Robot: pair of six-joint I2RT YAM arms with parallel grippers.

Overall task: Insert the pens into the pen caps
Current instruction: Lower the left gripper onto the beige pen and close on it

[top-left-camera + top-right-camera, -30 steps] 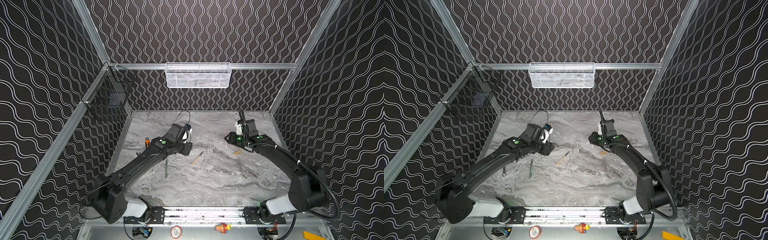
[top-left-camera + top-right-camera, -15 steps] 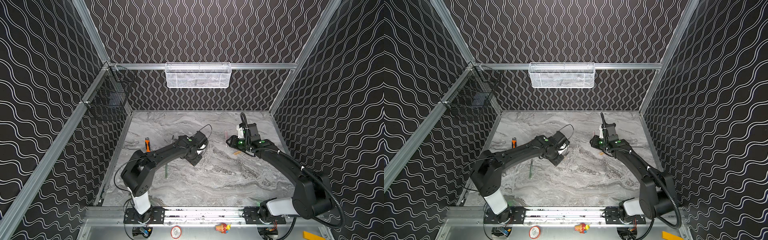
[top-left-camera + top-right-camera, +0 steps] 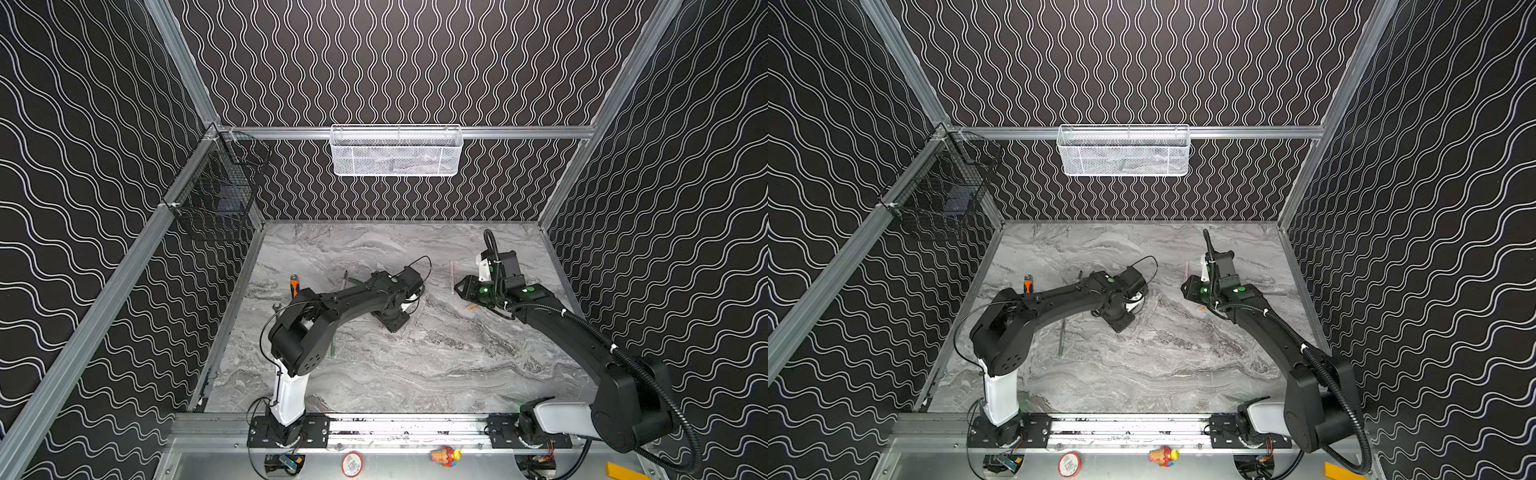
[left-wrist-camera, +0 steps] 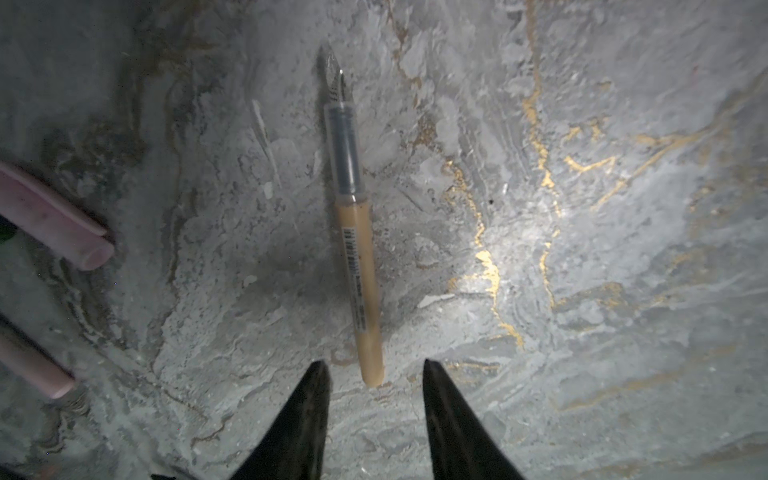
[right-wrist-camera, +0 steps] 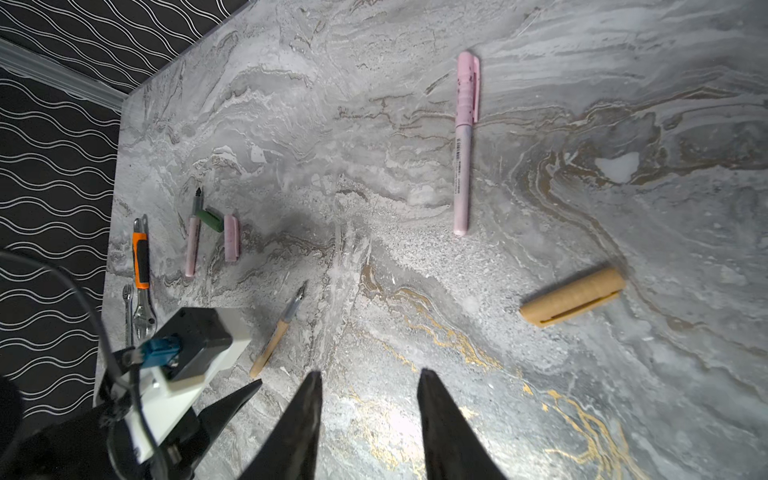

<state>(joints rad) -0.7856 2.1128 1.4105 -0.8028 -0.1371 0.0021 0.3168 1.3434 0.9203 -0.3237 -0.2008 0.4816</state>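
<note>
The tan pen (image 4: 357, 257) lies uncapped on the marble, dark tip pointing away from my left gripper (image 4: 374, 365). That gripper is open, with the pen's rear end between its fingertips and touching neither. My right gripper (image 5: 370, 374) is open and empty above bare marble. The tan cap (image 5: 573, 297) lies beyond it to one side. A capped pink pen (image 5: 463, 141) lies farther off. An uncapped pink pen (image 5: 192, 245), a green cap (image 5: 210, 219) and a pink cap (image 5: 231, 237) cluster near the left wall. The green pen (image 3: 332, 345) lies partly under the left arm.
An orange-handled tool (image 5: 141, 262) and a small wrench (image 5: 129, 307) lie along the left wall. A white mesh basket (image 3: 397, 151) hangs on the back rail and a black wire basket (image 3: 216, 195) on the left rail.
The left arm has swung from the back left toward the middle and come down over the tan pen, its jaws narrowing. The right gripper has barely moved.
</note>
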